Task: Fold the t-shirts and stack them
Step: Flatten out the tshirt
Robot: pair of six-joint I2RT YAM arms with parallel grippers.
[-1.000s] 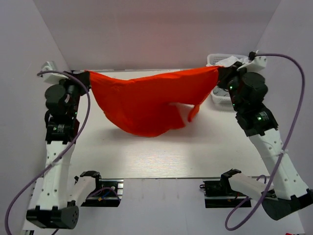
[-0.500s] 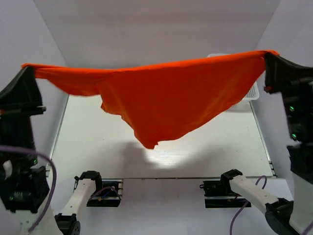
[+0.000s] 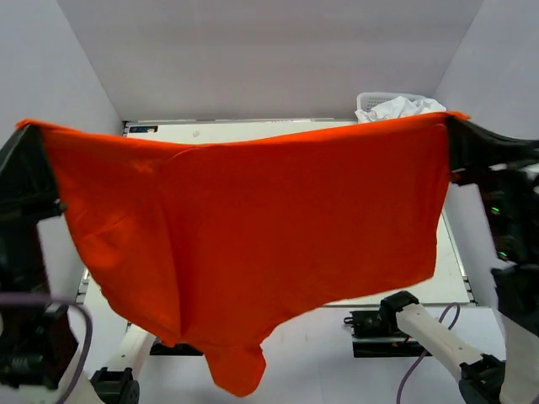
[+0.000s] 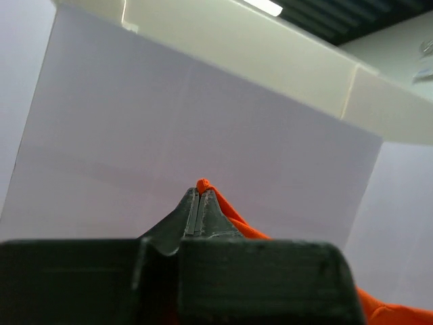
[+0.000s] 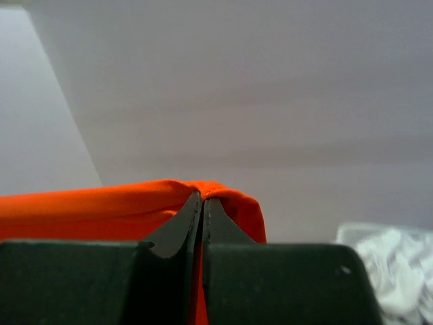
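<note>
The orange-red t-shirt (image 3: pixel 253 244) hangs spread wide, high above the table and close to the top camera, hiding most of the table. My left gripper (image 3: pixel 25 126) is shut on its left top corner; in the left wrist view (image 4: pixel 201 188) a bunch of orange cloth (image 4: pixel 230 215) is pinched between the shut jaws. My right gripper (image 3: pixel 451 120) is shut on the right top corner; it also shows in the right wrist view (image 5: pixel 203 195), with orange cloth (image 5: pixel 81 206) draped over it. White t-shirts (image 3: pixel 400 108) lie bunched at the back right.
A white lattice basket (image 3: pixel 367 101) holds the white shirts at the table's back right corner; it also shows in the right wrist view (image 5: pixel 389 267). White walls enclose the table (image 3: pixel 253 130) on three sides. The arm bases (image 3: pixel 396 316) sit at the near edge.
Both grippers have lifted the orange-red shirt further up towards the camera and pulled it taut. The shirt now hangs flat and fully spread, covering most of the view.
</note>
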